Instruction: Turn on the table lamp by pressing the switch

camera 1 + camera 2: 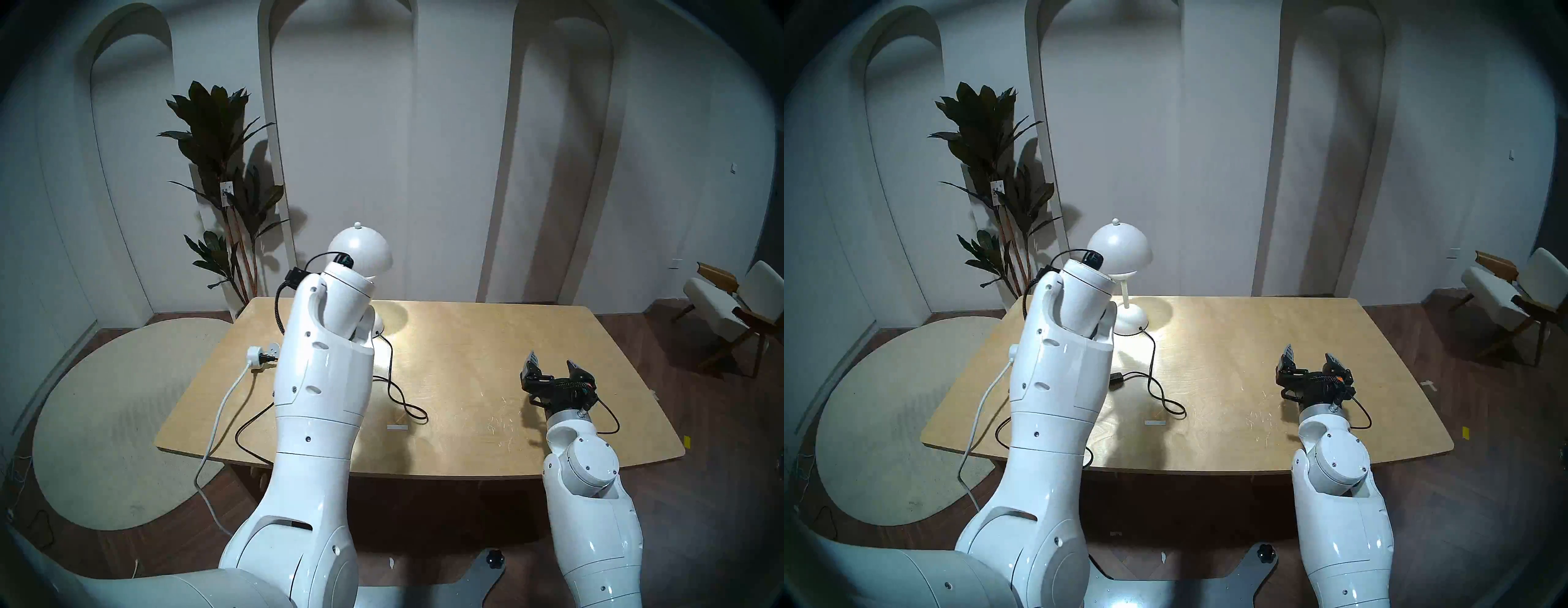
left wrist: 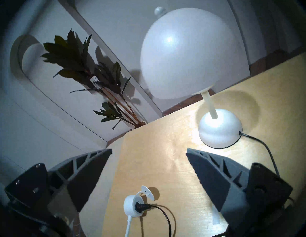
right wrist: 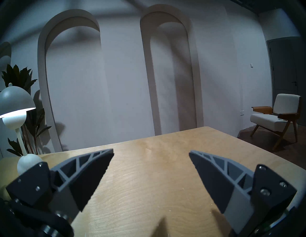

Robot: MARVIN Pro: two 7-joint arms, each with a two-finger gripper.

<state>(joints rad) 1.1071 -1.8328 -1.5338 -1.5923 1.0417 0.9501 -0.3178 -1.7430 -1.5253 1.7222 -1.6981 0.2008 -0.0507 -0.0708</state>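
The white table lamp [image 1: 360, 250] stands at the table's back left, with its dome shade, stem and round base in the left wrist view [image 2: 190, 54]. Its underside glows in the right wrist view [image 3: 14, 101], and the table below it is lit. The small black inline switch [image 1: 1116, 379] lies on the table at the edge of my left forearm. It is hidden in the other views. My left gripper [image 2: 149, 151] is open and empty above the table, short of the lamp base. My right gripper [image 1: 552, 361] is open and empty over the table's right side.
A white round socket adapter [image 2: 132, 206] with a black plug lies at the table's left edge [image 1: 259, 353]. The black cord [image 1: 403, 395] loops across the wooden table [image 1: 509, 339]. A white tape strip [image 1: 396, 427] lies near the front. A plant [image 1: 220, 170] and an armchair [image 1: 729, 305] stand beyond the table.
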